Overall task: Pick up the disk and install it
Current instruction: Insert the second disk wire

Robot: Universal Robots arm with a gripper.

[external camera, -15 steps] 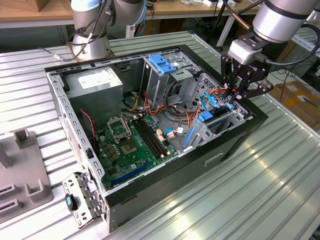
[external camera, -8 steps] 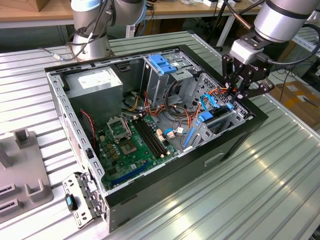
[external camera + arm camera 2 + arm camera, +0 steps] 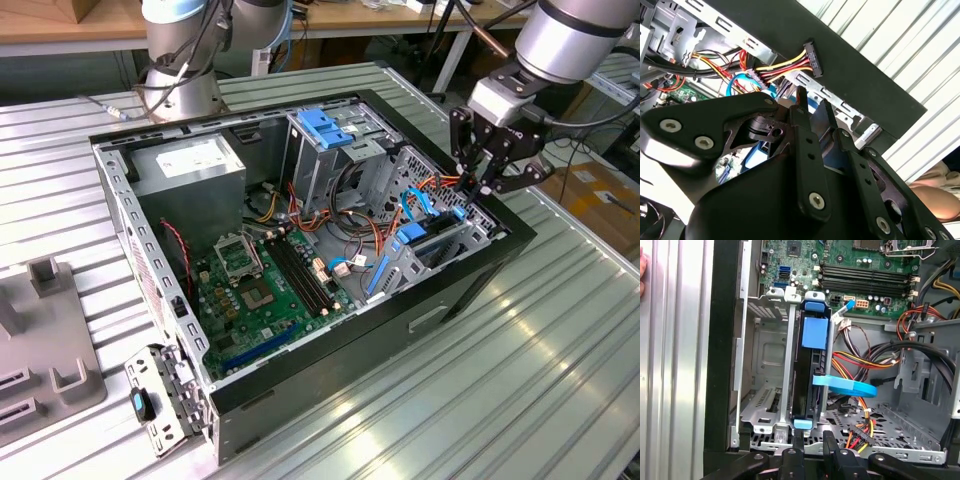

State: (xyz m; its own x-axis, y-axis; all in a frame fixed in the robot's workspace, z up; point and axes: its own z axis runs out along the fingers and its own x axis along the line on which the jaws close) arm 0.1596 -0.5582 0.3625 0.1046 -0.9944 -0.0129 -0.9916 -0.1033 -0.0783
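The disk [image 3: 807, 385] stands on edge in a blue carrier [image 3: 815, 332] inside the metal drive bay [image 3: 765, 365] at the corner of the open computer case [image 3: 440, 300]. In the exterior view the disk [image 3: 440, 240] sits in that bay on the exterior view's right. My gripper [image 3: 480, 188] hovers just above the bay. In both wrist views my gripper [image 3: 813, 440] [image 3: 814, 107] lines up with the end of the carrier. The black fingers [image 3: 827, 117] stand a narrow gap apart with nothing between them.
A grey power-supply box [image 3: 190, 165], a tall cage with a blue handle [image 3: 325, 125] and the green motherboard [image 3: 265, 285] fill the case. Loose cables [image 3: 865, 360], a blue ribbon [image 3: 845, 387] and a black power plug [image 3: 812, 57] hang beside the bay. A hand [image 3: 935, 192] rests outside the case.
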